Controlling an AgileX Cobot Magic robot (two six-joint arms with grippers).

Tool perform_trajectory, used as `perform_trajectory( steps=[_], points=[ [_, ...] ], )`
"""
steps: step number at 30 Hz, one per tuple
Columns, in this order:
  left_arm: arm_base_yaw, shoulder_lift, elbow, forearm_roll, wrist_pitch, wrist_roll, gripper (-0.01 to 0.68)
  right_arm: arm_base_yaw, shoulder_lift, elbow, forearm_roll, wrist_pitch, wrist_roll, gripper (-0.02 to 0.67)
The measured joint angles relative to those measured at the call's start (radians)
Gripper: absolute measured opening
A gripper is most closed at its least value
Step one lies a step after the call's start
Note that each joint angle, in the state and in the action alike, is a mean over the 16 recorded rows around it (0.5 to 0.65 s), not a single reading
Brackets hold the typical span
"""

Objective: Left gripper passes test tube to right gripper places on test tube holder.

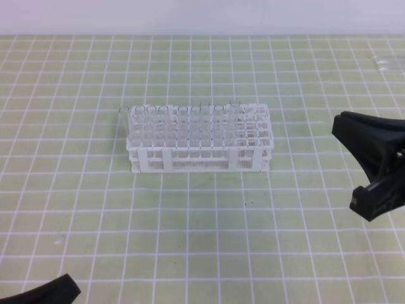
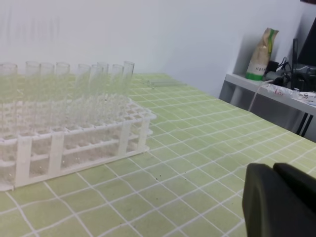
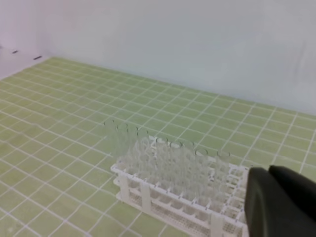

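Observation:
The white test tube holder (image 1: pixel 199 155) stands in the middle of the green grid mat, with several clear test tubes (image 1: pixel 190 117) upright in its front rows. My right gripper (image 1: pixel 355 166) hovers at the right edge, about level with the holder. It is open wide and holds nothing. Only one black tip of my left gripper (image 1: pixel 50 292) shows at the bottom-left corner, well away from the holder. The left wrist view has the holder (image 2: pixel 64 143) at left and one black finger (image 2: pixel 279 202) at the lower right. In the right wrist view, the holder (image 3: pixel 173 197) lies left of one finger (image 3: pixel 281 202).
More loose clear tubes (image 1: pixel 386 62) lie on the mat at the far right; the left wrist view shows them (image 2: pixel 163 83) beyond the holder. A white wall bounds the back. A side table (image 2: pixel 276 91) with a bag and cables stands off to the right.

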Motion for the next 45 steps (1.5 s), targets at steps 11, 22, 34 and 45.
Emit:
perform_trajectory(
  steps=[11,22,34,45],
  points=[
    [0.000,0.000,-0.001,-0.002,0.004,0.000,0.000,-0.008,-0.040,0.013,-0.021,0.081,-0.012,-0.001],
    [0.000,0.002,0.006,0.010,0.009,0.000,0.000,-0.161,-0.271,0.135,-0.004,0.181,-0.031,-0.002],
    [0.000,0.001,0.001,0.002,0.008,0.000,0.000,-0.467,-0.650,0.471,0.076,0.169,-0.031,-0.002],
    [0.000,0.002,0.004,0.006,0.009,0.000,0.000,-0.579,-0.844,0.617,0.087,0.219,-0.035,-0.002]
  ],
)
